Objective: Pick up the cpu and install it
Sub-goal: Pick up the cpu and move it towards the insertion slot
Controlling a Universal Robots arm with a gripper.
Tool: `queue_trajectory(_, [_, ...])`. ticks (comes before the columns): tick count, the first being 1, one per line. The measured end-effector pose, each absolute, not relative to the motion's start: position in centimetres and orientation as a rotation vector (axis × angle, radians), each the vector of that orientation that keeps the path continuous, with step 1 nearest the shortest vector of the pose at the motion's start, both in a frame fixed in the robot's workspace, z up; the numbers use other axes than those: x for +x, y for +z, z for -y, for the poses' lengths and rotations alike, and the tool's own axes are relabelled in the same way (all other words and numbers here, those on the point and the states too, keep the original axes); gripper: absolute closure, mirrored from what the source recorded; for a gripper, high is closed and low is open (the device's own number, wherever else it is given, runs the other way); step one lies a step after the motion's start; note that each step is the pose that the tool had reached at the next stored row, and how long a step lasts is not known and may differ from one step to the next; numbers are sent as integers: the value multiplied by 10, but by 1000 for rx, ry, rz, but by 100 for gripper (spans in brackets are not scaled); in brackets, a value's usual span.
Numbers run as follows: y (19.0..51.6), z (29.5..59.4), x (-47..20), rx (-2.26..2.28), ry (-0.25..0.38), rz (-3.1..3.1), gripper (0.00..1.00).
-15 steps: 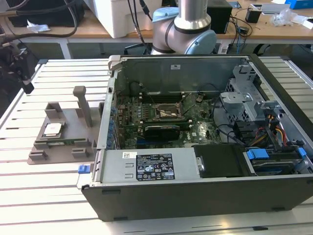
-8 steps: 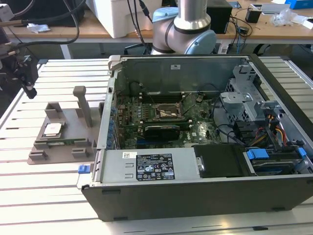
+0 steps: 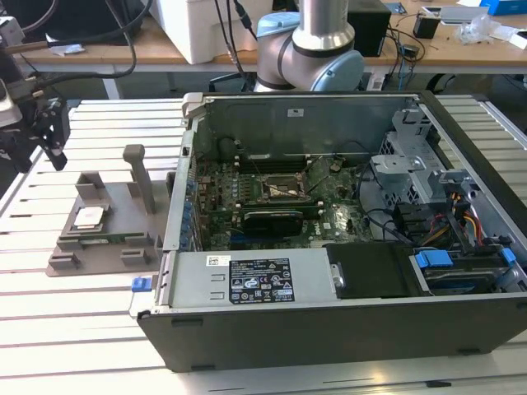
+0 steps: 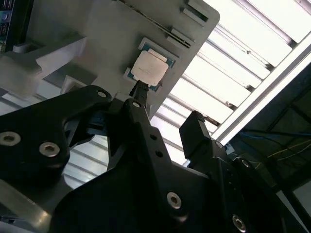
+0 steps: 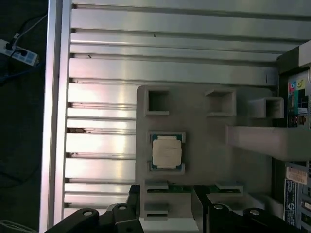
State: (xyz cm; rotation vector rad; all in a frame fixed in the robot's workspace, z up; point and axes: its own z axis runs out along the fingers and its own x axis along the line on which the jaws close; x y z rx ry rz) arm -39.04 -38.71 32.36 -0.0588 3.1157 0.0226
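Note:
The cpu (image 3: 88, 218) is a small square chip with a shiny silver top. It lies flat in a pocket of the grey holder (image 3: 123, 206) on the slatted table, at the exterior view's left. Both wrist views show it too, as the cpu (image 5: 167, 151) and the cpu (image 4: 149, 68) in its green-rimmed seat. My gripper (image 3: 49, 144) hangs above and beyond the holder, apart from the chip. In the second wrist view the gripper (image 4: 167, 109) is open with nothing between its black fingers (image 4: 194, 128). The dark metal-framed socket (image 3: 284, 189) sits on the motherboard inside the open computer case.
The open computer case (image 3: 329, 288) takes up the middle and the exterior view's right, with drive bays and cables (image 3: 461, 222). A tall grey post (image 3: 140, 177) stands on the holder. A green memory stick (image 5: 180, 188) lies in a slot next to the cpu. The table edge (image 5: 53, 121) borders dark floor.

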Motion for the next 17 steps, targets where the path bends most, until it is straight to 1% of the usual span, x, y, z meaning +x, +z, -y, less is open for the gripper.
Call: queue_trajectory(17, [276, 379, -384, -83, 23, -3116, 46])
